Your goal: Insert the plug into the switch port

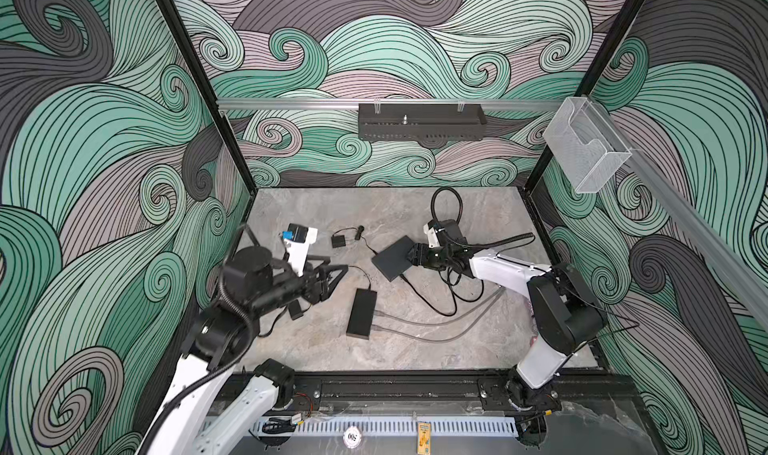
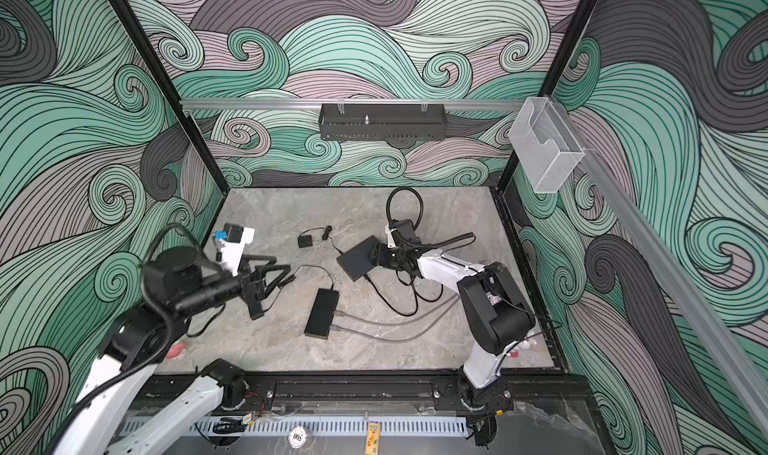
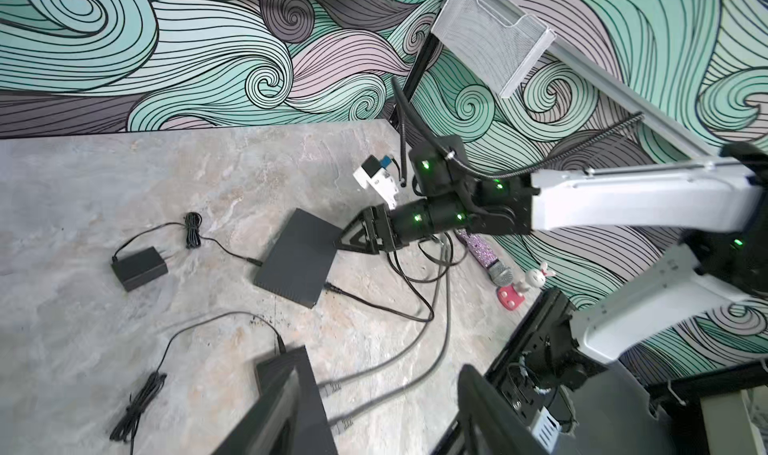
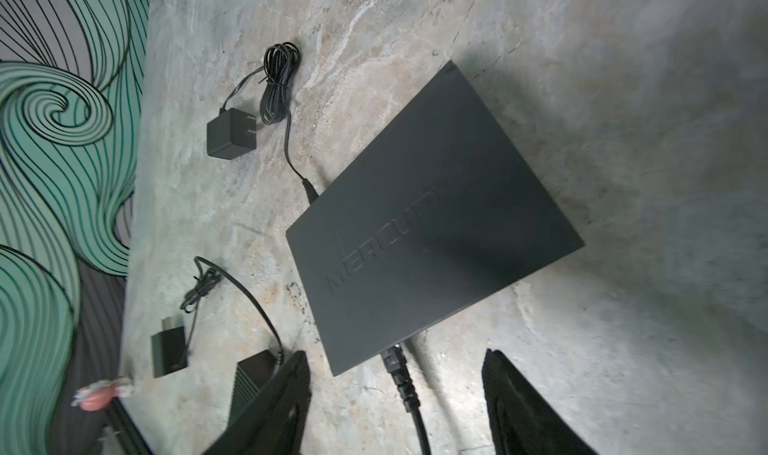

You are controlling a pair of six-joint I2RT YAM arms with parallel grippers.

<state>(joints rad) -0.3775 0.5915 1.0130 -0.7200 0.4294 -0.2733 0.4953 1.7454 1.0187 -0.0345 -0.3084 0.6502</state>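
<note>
Oblong black switch box [image 1: 361,313], flat

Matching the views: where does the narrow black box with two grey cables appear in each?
Both top views: narrow black box mid-table, nearer than the square grey box.
Left wrist: close, behind a finger.
Right wrist: its end, beside a finger.
Landmark: square grey box.

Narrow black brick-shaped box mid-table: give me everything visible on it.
The narrow black box is a matte, plastic-looking oblong brick. It lies flat on the marble-look table, with its long axis running roughly near to far. In a top view, two grey cables enter its right-hand long side, and a thin black cord reaches its far end. Nothing grips it. It lies apart from the flat dark-grey box.
</note>
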